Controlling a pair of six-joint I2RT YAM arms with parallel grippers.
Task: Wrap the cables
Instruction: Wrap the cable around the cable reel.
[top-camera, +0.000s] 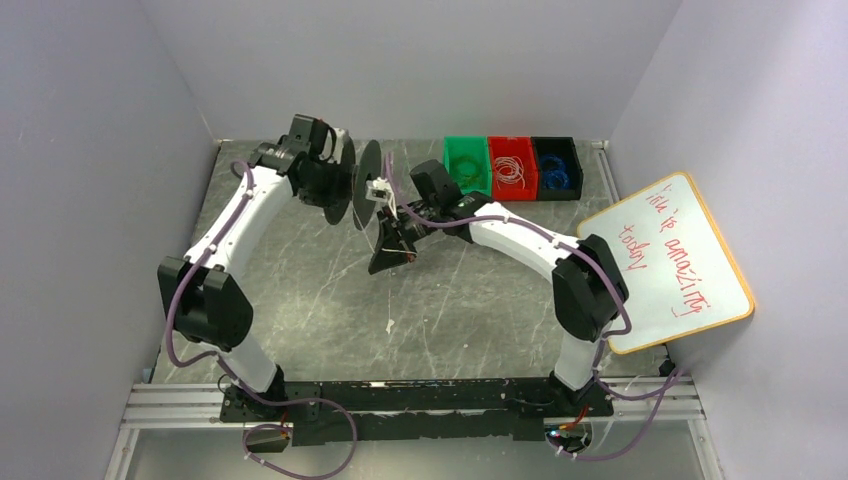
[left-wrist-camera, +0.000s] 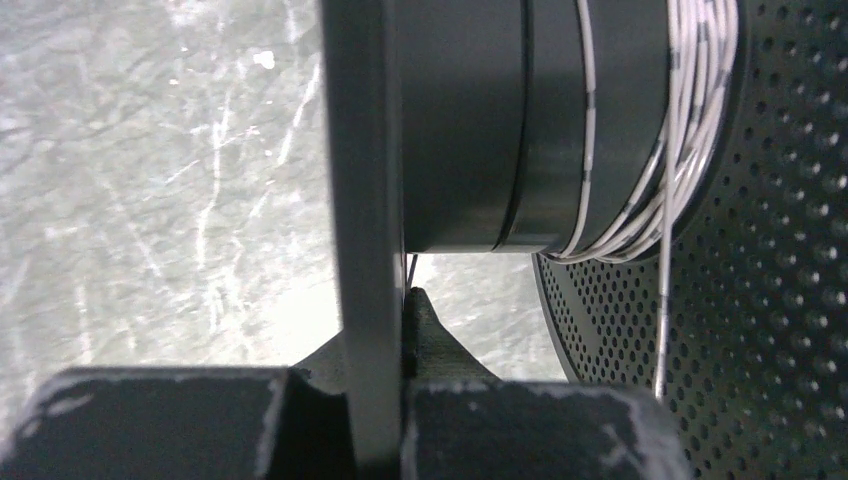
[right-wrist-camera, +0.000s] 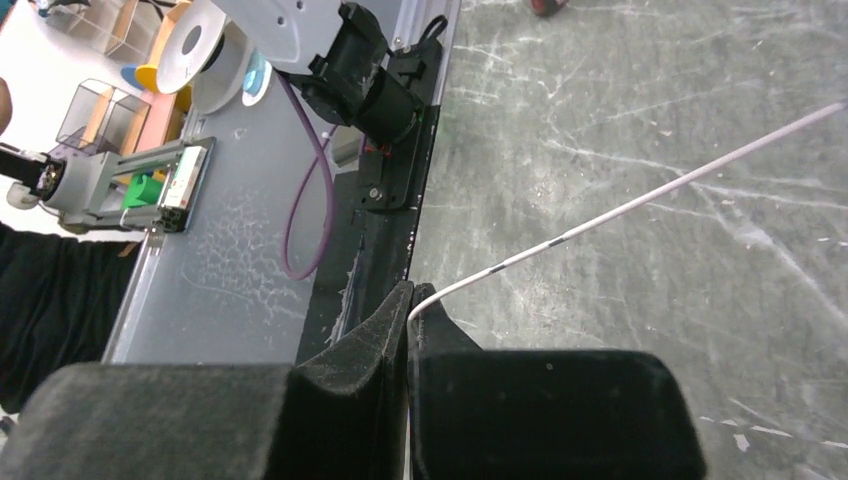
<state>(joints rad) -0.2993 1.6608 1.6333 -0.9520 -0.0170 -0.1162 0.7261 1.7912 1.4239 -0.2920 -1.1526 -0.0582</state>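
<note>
A black spool (top-camera: 355, 185) with two round flanges is held up above the table at the back centre. My left gripper (top-camera: 335, 182) is shut on its near flange (left-wrist-camera: 362, 200); the hub (left-wrist-camera: 520, 120) carries several turns of thin white cable (left-wrist-camera: 690, 110) beside the perforated far flange (left-wrist-camera: 790, 260). A cable strand (left-wrist-camera: 663, 300) hangs off the hub. My right gripper (top-camera: 392, 245) sits just below and right of the spool, shut on the white cable (right-wrist-camera: 620, 208), which runs taut up and to the left from my fingertips (right-wrist-camera: 410, 300).
Green (top-camera: 466, 166), red (top-camera: 512, 167) and black (top-camera: 556, 167) bins with coiled cables stand at the back right. A whiteboard (top-camera: 668, 262) leans at the right wall. The arm base rail (top-camera: 420, 398) runs along the near edge.
</note>
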